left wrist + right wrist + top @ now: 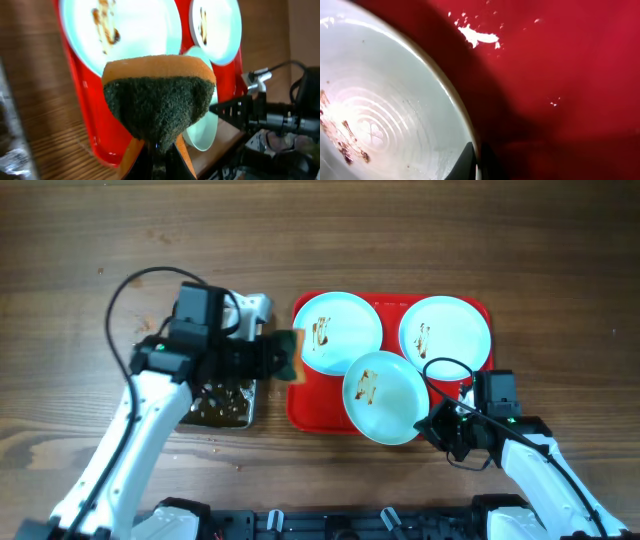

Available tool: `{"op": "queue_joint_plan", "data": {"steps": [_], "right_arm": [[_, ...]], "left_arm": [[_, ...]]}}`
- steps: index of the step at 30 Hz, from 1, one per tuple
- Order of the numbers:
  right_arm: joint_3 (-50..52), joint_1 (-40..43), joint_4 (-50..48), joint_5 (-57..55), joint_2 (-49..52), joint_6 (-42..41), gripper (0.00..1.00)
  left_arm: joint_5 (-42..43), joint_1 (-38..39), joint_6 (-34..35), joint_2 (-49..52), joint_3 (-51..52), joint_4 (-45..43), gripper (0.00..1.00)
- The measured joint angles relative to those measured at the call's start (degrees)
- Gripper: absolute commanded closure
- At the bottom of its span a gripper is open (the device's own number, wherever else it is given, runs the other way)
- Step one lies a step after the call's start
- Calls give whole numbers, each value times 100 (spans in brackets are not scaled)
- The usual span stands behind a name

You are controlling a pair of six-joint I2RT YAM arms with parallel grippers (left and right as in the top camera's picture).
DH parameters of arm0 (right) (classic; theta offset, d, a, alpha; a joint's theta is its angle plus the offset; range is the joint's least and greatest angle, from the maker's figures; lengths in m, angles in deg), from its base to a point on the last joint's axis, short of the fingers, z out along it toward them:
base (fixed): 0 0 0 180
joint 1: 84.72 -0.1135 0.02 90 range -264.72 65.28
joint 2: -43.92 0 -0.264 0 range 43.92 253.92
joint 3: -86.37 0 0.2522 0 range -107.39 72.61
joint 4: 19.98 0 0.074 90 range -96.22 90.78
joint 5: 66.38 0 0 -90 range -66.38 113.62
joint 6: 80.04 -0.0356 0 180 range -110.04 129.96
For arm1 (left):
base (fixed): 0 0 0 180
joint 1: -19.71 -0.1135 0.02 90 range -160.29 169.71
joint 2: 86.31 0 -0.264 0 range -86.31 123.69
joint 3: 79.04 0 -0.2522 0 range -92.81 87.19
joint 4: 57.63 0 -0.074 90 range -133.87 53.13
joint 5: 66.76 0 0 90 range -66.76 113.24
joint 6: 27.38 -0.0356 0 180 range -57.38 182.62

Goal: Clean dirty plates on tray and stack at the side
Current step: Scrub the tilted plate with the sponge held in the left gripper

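**Finding 1, end effectors.** The left gripper (159, 152) is clamped on a sponge (159, 95), with the scouring face pointing towards the wrist. The right gripper (475, 161) is pinched on the rim of the front plate (385, 395), one finger on each side of the edge.

**Finding 2, position.** All three plates sit on the tray (312, 418). Two lie flat along its far side: the far-left plate (340, 330) and the far-right plate (445, 330). The front plate is at the tray's near edge, overlapping both and overhanging the rim. It appears tilted or raised, though the views do not settle this.

**Finding 3, governing relation.** The sponge hangs at the tray's left edge. From there the held plate lies towards the tray's near right, and the far-left plate is closer. Being round, the plates have no long axis. The left arm is the wiping arm and the right arm steadies.

**Finding 4, materials.**
- Sponge: soft orange foam with a coarse dark green pad.
- Plates: smooth, shallow, pale and glossy, each with a brown smear.
- Tray: glossy red plastic.
- A dark pan (225, 408) stands left of the tray on the wood-grain table (80, 240).
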Motion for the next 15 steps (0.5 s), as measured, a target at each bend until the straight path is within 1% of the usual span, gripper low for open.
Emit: {"op": "queue_joint_plan", "data": {"steps": [3, 6, 8, 15], "right_arm": [[2, -4, -129, -247, 2, -181, 96], [15, 4, -315, -472, 13, 151, 96], [7, 4, -319, -505, 13, 352, 96], [-11, 7, -227, -490, 13, 546, 96]], "left_arm": [[-17, 595, 94, 535, 0, -232, 96], [-101, 1021, 236, 876, 0, -514, 96], [-122, 1095, 428, 892, 0, -761, 96], [-144, 1287, 568, 892, 0, -1233, 96]]}}
